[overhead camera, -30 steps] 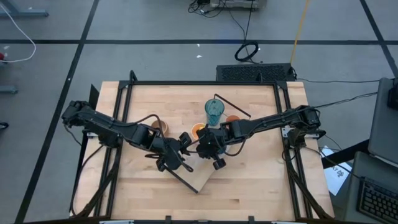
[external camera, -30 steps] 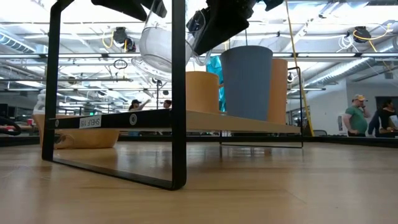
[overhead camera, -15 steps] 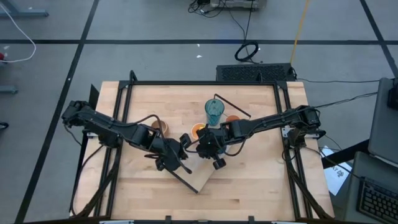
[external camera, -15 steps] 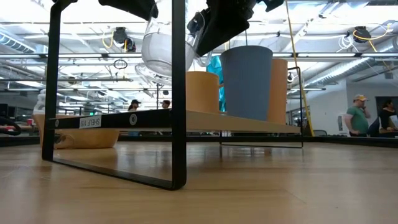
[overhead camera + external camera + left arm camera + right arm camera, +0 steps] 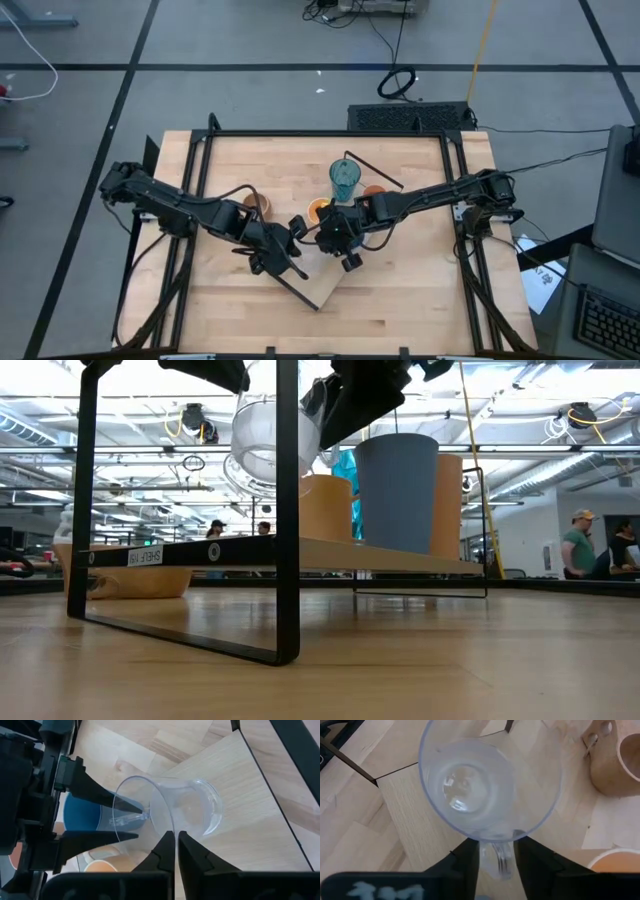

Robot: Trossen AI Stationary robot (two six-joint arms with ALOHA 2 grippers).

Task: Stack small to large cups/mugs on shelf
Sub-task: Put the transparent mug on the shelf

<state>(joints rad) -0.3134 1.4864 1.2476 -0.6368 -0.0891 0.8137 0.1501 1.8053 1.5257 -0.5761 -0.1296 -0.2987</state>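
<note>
A small clear cup (image 5: 275, 440) with a handle hangs tilted above the shelf (image 5: 330, 550), between my two grippers. My left gripper (image 5: 177, 840) is shut on its wall. My right gripper (image 5: 497, 855) is open, with a finger on each side of the cup's handle (image 5: 498, 861) and a gap to it. On the shelf board stand a teal tumbler (image 5: 344, 178), two orange cups (image 5: 318, 208) (image 5: 373, 191) and a blue cup (image 5: 397, 490). A tan mug (image 5: 259, 202) sits on the tabletop beside the shelf. My left gripper pinches the clear cup's wall at the rim (image 5: 173, 829) between its two fingers. They come slanting down from the table's left. The cup lies tilted on its side, its mouth toward my right gripper, and hangs clear of the shelf.
The shelf lies slantwise on the table, with thin black rails (image 5: 375, 170) (image 5: 292, 287) at its ends. One rail's upright (image 5: 288, 510) stands close in front of the low camera. Bare board (image 5: 325, 282) lies toward the near end. People stand in the room beyond.
My left gripper has shut on the clear cup's rim. The cup has tipped a little and shifted slightly toward my right gripper, staying clear of the shelf. Neither arm has travelled.
</note>
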